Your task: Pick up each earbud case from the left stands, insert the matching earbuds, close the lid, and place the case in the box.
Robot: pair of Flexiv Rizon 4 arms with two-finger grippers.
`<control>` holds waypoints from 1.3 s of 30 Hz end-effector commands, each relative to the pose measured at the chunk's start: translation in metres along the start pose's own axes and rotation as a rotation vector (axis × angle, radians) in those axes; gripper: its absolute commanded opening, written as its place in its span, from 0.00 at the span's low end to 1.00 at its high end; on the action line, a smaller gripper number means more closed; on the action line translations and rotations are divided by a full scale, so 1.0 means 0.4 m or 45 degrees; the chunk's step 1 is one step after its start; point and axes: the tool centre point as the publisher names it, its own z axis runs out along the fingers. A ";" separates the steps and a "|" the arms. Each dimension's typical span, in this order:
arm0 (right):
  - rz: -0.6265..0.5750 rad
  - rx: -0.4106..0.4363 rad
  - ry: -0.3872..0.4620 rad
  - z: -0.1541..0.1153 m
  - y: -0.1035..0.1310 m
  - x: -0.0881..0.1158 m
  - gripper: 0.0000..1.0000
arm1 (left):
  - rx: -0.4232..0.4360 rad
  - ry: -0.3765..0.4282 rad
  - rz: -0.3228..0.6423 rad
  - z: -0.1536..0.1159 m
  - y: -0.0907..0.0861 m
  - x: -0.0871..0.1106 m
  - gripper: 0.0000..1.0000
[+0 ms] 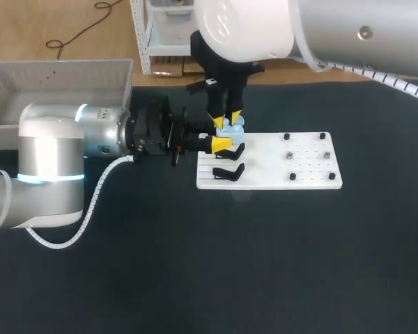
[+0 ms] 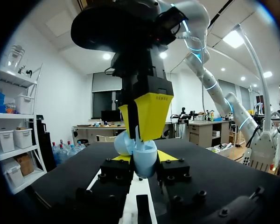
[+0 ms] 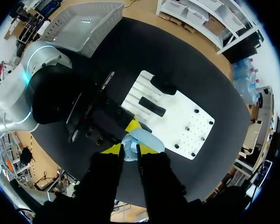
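The light blue earbud case (image 1: pixel 231 128) hangs just above the far-left corner of the white board (image 1: pixel 279 170). My left gripper (image 1: pixel 221 142) comes in level from the left and is shut on the case body (image 2: pixel 144 161), with a yellow tip on either side. From above, my right gripper (image 1: pixel 226 118) points straight down. Its fingers (image 2: pixel 149 114) pinch a light blue earbud at the open case (image 3: pixel 142 139). Whether earbuds are inside is hidden.
Two black stands (image 1: pixel 230 172) sit on the board's left end, and small black pegs (image 1: pixel 306 156) dot its right end. A grey box (image 1: pixel 56 80) stands at the table's far left corner, behind my left arm. Black table surface spreads in front.
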 end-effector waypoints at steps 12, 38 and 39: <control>0.028 -0.008 -0.024 -0.045 0.010 0.030 1.00 | 0.002 0.000 0.000 0.000 0.001 0.001 0.00; 0.520 -0.016 -0.177 0.038 -0.185 -0.083 1.00 | 0.002 0.000 0.000 0.000 0.001 0.001 0.00; 0.517 -0.009 -0.166 0.040 -0.183 -0.078 1.00 | 0.002 0.000 0.000 0.000 0.001 0.001 0.00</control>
